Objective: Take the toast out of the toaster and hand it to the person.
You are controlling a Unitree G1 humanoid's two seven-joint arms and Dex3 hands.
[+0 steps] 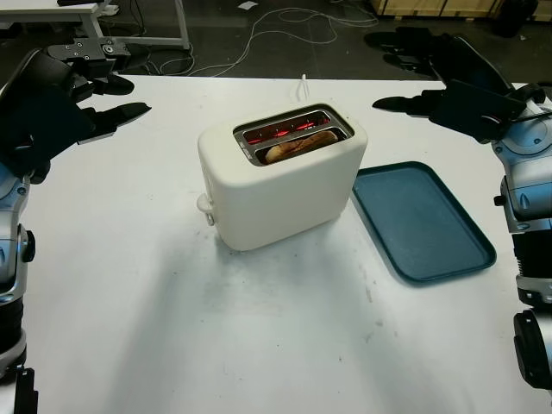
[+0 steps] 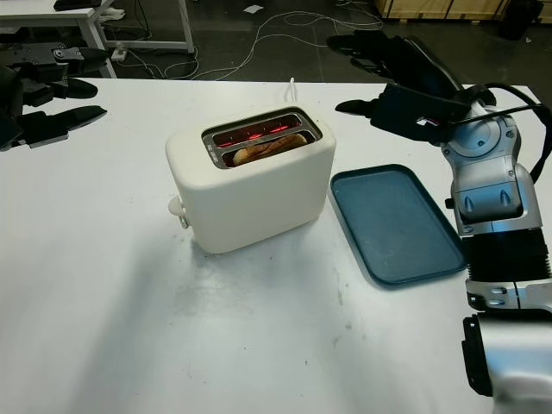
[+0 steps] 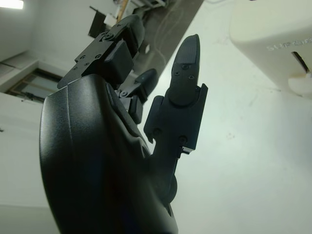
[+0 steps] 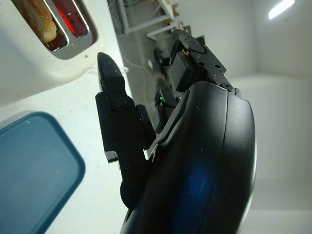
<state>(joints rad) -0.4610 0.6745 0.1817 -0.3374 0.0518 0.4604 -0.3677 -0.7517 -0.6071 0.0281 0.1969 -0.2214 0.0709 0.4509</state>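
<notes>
Cream toaster [image 1: 285,177]: stands mid-worktop [image 1: 259,345], slots up, elements glowing red inside.
Toast [image 1: 300,144]: sits low in the nearer slot, its browned top edge just about level with the slot rim; not yet lifted.
Teal tray [image 1: 423,220]: lies flat just beside the toaster on the robot's right, nothing on it.
Right hand [image 1: 448,95]: released, holding nothing, raised beyond the tray and near the toaster's far right corner.
Left hand [image 1: 60,95]: released, holding nothing, well apart from the toaster at the worktop's far left.
Step in hand: waiting for the toast to pop up, judged from both hands being free.
Doing it well: keep both hands clear until the toast pops up, then bring the right hand over the nearer slot, pinch only the toast's top edge, keep fingertips off the glowing elements and metal rim, lift straight up so the slice does not jam or tip the toaster.
</notes>
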